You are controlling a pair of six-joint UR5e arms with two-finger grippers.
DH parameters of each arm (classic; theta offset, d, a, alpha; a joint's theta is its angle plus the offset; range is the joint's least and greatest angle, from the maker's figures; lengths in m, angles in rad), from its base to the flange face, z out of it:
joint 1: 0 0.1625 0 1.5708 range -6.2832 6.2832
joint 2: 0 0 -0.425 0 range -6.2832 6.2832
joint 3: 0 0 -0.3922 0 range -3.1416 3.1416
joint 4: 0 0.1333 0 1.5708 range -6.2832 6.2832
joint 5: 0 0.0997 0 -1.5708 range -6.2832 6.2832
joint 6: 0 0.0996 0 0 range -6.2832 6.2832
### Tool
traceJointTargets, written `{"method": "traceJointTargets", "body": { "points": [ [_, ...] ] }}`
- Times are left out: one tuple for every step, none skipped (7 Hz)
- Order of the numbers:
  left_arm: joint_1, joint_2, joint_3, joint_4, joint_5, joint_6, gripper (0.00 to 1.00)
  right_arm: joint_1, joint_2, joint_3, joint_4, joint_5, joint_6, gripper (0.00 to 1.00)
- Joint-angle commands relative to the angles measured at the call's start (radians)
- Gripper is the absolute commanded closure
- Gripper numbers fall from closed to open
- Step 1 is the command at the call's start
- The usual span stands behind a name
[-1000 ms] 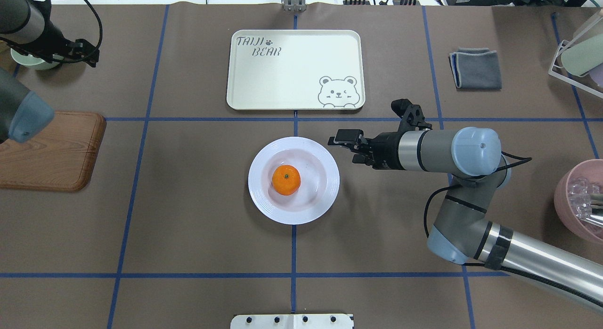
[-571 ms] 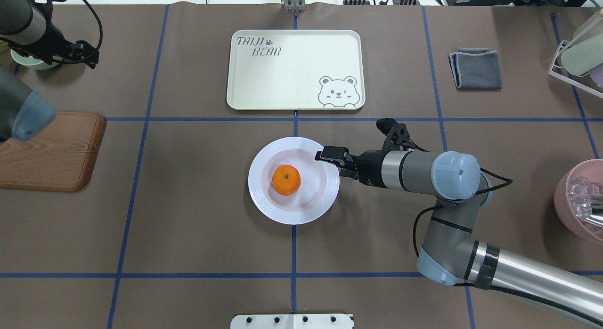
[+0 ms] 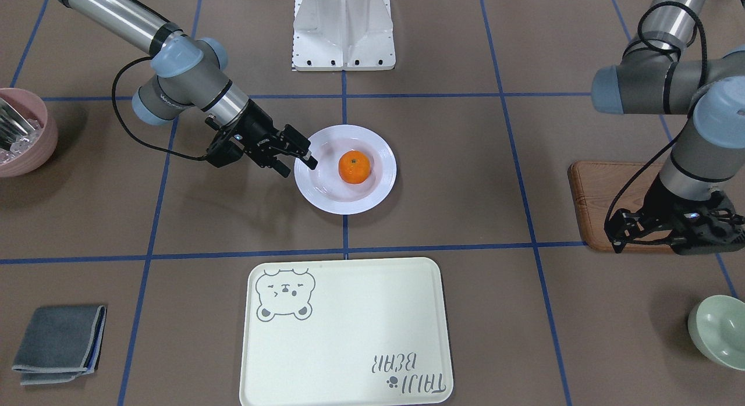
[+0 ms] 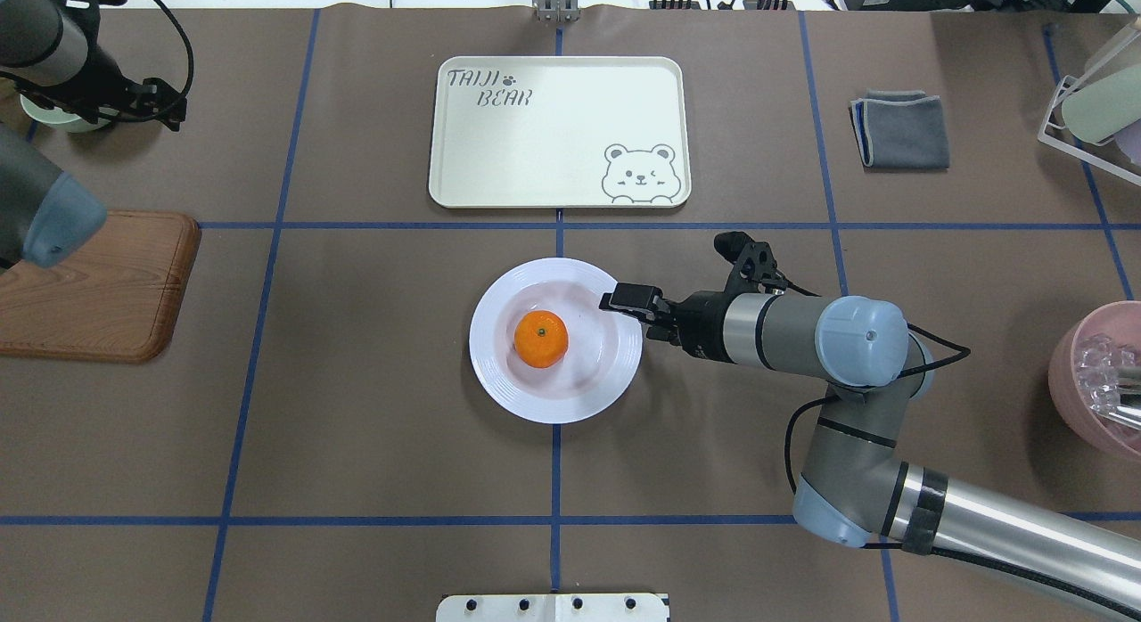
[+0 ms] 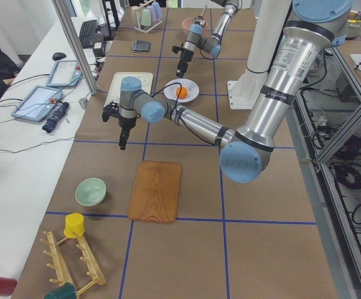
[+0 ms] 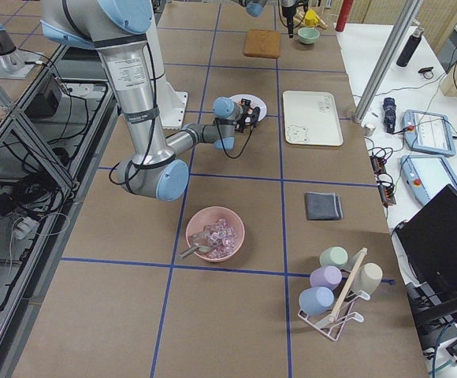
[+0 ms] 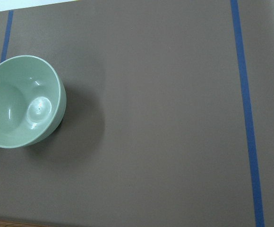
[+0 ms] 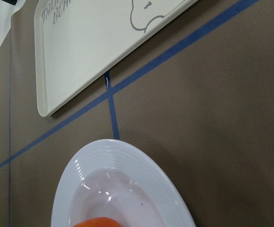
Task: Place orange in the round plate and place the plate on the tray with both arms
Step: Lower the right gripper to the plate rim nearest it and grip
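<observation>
at the right rim of the round plate (image 4: 570, 401), right claw (image 4: 629, 305) straddles it, jaws parted; left claw (image 5: 122, 143) open.

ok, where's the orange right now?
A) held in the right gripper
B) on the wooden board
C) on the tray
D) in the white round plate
D: the orange sits in the middle of the round plate, which is on the table, short of the tray.

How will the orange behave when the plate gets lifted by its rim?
The orange is round and lies loose, so it will likely roll if the plate tilts. The deep well should probably hold it in. The glossy rim may slip in the right gripper.
</observation>
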Motion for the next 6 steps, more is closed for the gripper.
{"method": "traceJointTargets", "body": {
  "points": [
    [0.000,0.000,0.000,-0.001,0.000,0.000,0.01,-0.009,0.007,-0.019,0.000,-0.021,0.002,0.00],
    [0.001,0.000,0.000,0.000,0.000,0.000,0.01,-0.026,0.021,-0.023,0.000,-0.043,0.003,0.00],
    [0.001,0.000,0.000,0.000,0.000,0.000,0.01,-0.047,0.024,-0.026,0.000,-0.072,0.015,0.00],
    [0.001,0.000,0.002,0.000,0.000,0.000,0.01,-0.053,0.030,-0.024,0.001,-0.074,0.034,0.00],
    [0.001,0.000,0.002,0.000,0.000,0.000,0.01,-0.073,0.041,-0.026,0.002,-0.092,0.037,0.00],
    [0.001,0.000,0.002,0.000,0.002,0.000,0.01,-0.084,0.046,-0.027,0.000,-0.109,0.044,0.00]
  ]
}}
